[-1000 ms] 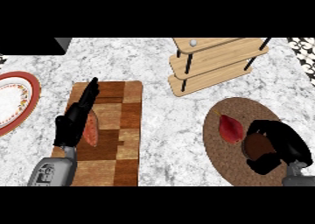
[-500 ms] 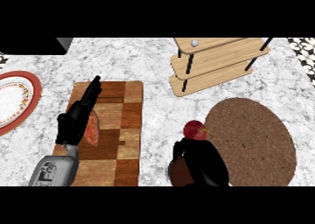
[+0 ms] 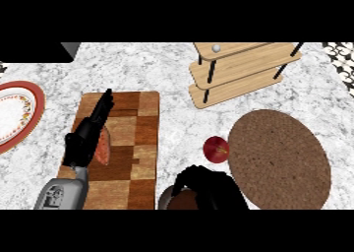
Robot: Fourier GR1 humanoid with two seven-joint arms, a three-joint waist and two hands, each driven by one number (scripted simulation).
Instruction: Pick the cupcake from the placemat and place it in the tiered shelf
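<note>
A small red round thing (image 3: 216, 149) with a pale spot, a fruit as far as I can tell, lies on the marble counter just off the left edge of the round brown placemat (image 3: 281, 157). My right hand (image 3: 213, 189) is below it at the view's lower edge, apart from it. Its fingers curl over a brown rounded thing (image 3: 180, 201), the cupcake as far as I can tell. The wooden tiered shelf (image 3: 242, 69) stands at the back right. My left hand (image 3: 85, 145) rests open, fingers straight, over the cutting board (image 3: 136, 147).
An orange-pink piece of food (image 3: 103, 150) lies on the cutting board, partly under my left hand. A red-rimmed plate (image 3: 9, 118) sits at the far left. A small white knob (image 3: 216, 47) shows on the shelf's top tier.
The red thing went from the placemat onto the counter at its left, then stayed. My right hand moved left off the placemat, then drew back toward the lower edge. The left hand kept still.
</note>
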